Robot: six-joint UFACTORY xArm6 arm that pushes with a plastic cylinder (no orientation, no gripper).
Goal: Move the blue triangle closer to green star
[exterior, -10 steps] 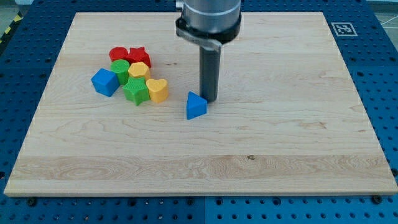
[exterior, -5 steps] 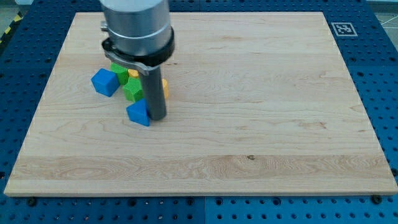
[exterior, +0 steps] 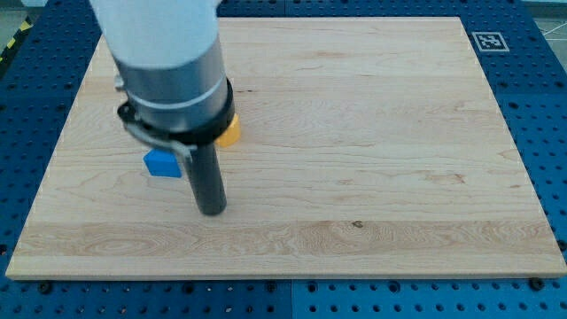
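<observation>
My tip (exterior: 211, 211) rests on the wooden board (exterior: 372, 159) at the lower left of the middle. A blue block (exterior: 162, 164) lies just up and to the left of the tip, apart from it; the arm covers its top, so its shape is unclear. The yellow heart (exterior: 230, 133) peeks out at the right of the arm. The arm's wide body hides the green star, the other green, red and yellow blocks, and the blue cube.
A black-and-white marker tag (exterior: 489, 41) sits at the board's top right corner. Blue perforated table (exterior: 549, 106) surrounds the board.
My arm has swept left and then down the view. The blue triangle went from the middle of the board to beside the cluster. The arm now covers most of the cluster.
</observation>
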